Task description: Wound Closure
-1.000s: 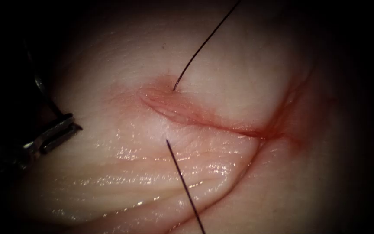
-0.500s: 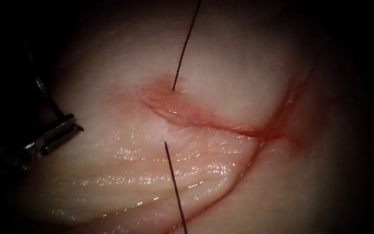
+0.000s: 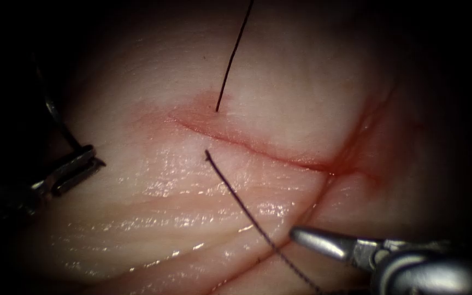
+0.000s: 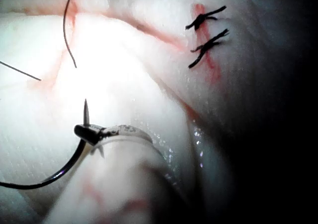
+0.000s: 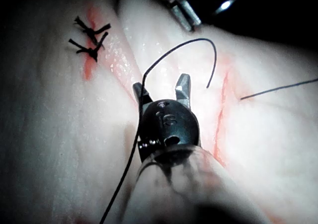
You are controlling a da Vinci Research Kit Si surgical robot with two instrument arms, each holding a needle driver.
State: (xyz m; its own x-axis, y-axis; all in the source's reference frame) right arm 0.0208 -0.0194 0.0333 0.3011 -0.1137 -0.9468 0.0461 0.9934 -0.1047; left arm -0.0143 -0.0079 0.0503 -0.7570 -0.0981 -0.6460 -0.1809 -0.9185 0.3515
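My left tool (image 3: 86, 164) lies off the left end of the cut (image 3: 258, 148), jaws shut on the curved needle (image 4: 74, 157) just behind its tip. The needle is clear of the tissue (image 3: 154, 218). Thread (image 3: 233, 54) enters the tissue just above the cut's left end. It comes out below the cut, where the thread (image 3: 247, 210) lies slack, running down and right past my right tool (image 3: 301, 237). In the right wrist view my right tool (image 5: 161, 90) stands open, the thread (image 5: 149, 70) brushing one jaw, nothing gripped.
Two knotted stitches (image 4: 206, 33) with short cut ends sit on a separate cut across the fold, also seen as knotted stitches (image 5: 89, 37). Red fluid (image 3: 345, 164) stains the cut's right end. The tissue folds into a wet crease (image 3: 296, 216) near the right tool.
The right tool has come into view from the lower right. The lower thread, taut before, now lies slack and curved. The gaping cut edges have come together. The left tool has stayed put.
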